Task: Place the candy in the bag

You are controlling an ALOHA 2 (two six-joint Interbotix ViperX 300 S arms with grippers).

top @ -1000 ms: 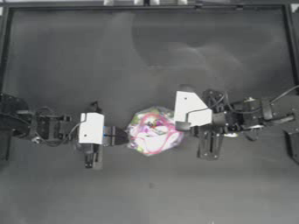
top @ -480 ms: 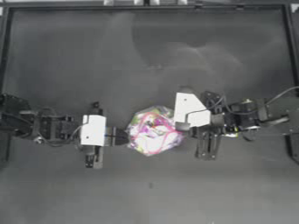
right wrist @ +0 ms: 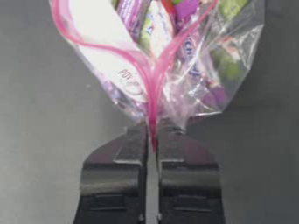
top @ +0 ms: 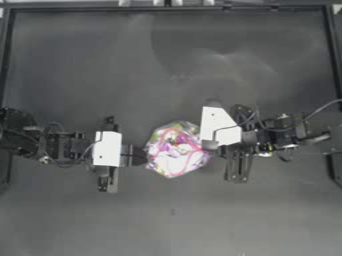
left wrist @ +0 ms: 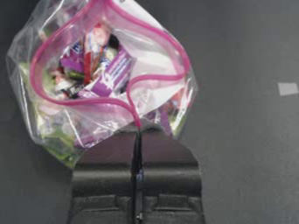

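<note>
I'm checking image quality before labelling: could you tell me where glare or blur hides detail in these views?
Top view: pale glare across the table; the bag is soft, contents unreadable. Left wrist view: plastic reflections whiten parts of the bag. Right wrist view: wrapper print on the bag is blurred.

The bag (top: 175,150) sits mid-surface, flanked tightly by the left end effector (top: 141,155) and right end effector (top: 208,145), the left clamped on its pink rim, the right slightly parted around it. Side access is blocked by both arms. The mouth gapes open from above. The dark surface (top: 167,60) lies bare beyond and in front.
</note>
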